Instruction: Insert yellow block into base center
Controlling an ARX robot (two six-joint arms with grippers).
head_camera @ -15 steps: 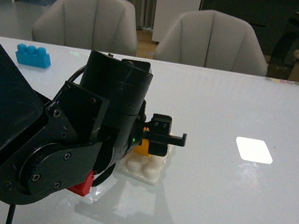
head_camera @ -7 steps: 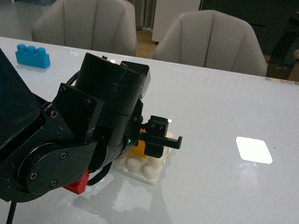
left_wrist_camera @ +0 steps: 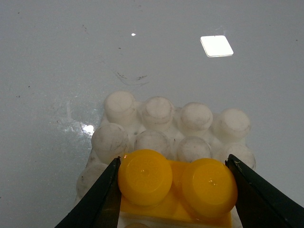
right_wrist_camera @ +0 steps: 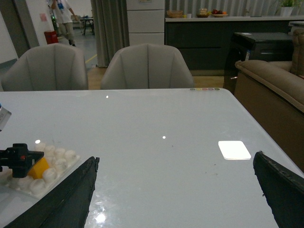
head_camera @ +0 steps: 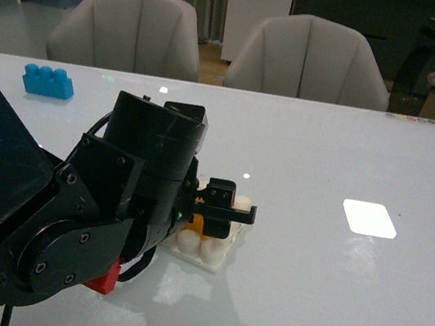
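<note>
grip: left gripper (left_wrist_camera: 175, 192) pinches block (left_wrist_camera: 176, 179) by its ends, long axis jaw to jaw | block sits on base (left_wrist_camera: 157, 112), two stud rows beyond | right gripper (right_wrist_camera: 172, 192) wide, empty, far

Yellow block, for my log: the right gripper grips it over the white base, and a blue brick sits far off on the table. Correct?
Wrong arm: the left gripper grips the yellow block over the base, as the left wrist view shows. The blue brick does sit far off on the table.
</note>
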